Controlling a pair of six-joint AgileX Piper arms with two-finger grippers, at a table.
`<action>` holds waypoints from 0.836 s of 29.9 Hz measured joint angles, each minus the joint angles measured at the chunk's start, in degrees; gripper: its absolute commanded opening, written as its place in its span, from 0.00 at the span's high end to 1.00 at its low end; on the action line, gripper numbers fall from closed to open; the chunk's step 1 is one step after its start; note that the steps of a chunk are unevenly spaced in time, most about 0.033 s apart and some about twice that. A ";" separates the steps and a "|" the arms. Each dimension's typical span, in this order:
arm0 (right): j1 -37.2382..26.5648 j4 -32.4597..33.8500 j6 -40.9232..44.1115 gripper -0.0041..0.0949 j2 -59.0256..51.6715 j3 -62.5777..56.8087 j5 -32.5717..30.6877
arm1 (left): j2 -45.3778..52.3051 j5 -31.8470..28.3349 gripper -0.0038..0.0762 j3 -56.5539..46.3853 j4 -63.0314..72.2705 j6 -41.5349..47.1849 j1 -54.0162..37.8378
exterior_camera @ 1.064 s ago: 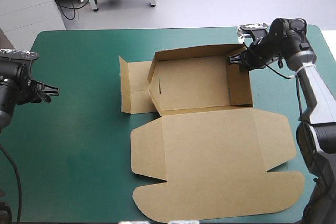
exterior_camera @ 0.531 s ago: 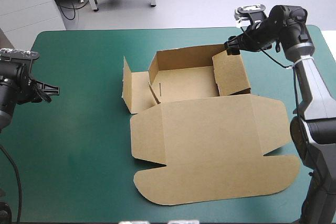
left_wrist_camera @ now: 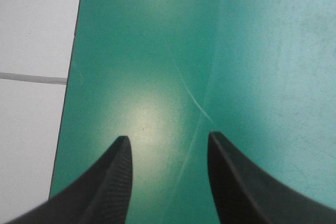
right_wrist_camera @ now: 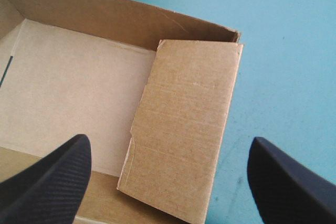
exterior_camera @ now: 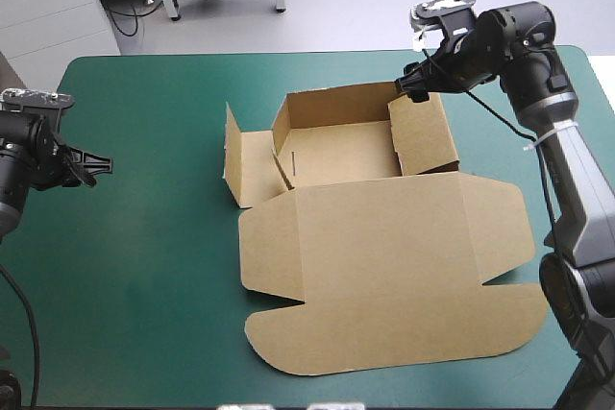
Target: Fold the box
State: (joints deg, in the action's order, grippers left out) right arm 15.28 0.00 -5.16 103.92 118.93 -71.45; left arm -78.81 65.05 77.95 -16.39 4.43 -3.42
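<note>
The brown box (exterior_camera: 384, 266) of cut board lies on the tabletop (exterior_camera: 144, 285) with the teal-green cover, a little toward the right edge. Its wide lid panel (exterior_camera: 404, 314) is flat and reaches almost to the near edge. Behind the lid the tray part is half formed. The far wall (exterior_camera: 336, 108) stands up, and the right side flap (exterior_camera: 423, 136) leans inward over the tray floor (exterior_camera: 336, 156). On the left side a panel (exterior_camera: 255, 165) lies outward on the cover, with a small tab (exterior_camera: 231, 146) raised at its outer end.

The right gripper (exterior_camera: 411, 84) is over the far right corner of the box. In the right wrist view its black fingers are spread wide (right_wrist_camera: 168, 141), and the leaning flap (right_wrist_camera: 184, 129) is ahead of them, with the tray floor (right_wrist_camera: 79, 87) beside it. I cannot tell if a finger touches the board.

The left gripper (exterior_camera: 96, 165) is near the left edge of the tabletop, well apart from the box. Its fingers stand apart (left_wrist_camera: 168, 137) over bare teal-green cover (left_wrist_camera: 262, 51), and they hold nothing.
</note>
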 measured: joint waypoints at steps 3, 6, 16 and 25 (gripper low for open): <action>-0.63 0.69 0.39 0.17 1.30 -0.64 0.00 | 0.00 0.00 0.55 0.00 0.84 -0.31 0.00; -2.18 0.76 0.45 0.12 3.62 -0.68 0.00 | 0.00 -0.04 0.55 0.00 1.45 -0.47 0.00; -5.18 -2.15 0.81 0.09 13.03 -0.75 0.05 | 0.00 -0.27 0.55 0.00 1.69 -0.60 0.00; -5.18 -4.26 1.24 0.14 17.63 -0.76 0.24 | 0.00 -0.42 0.55 0.00 1.70 -0.60 0.00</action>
State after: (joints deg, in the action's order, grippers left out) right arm 10.10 -4.26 -3.92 121.56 118.17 -71.21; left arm -78.81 64.63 77.95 -14.69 3.83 -3.42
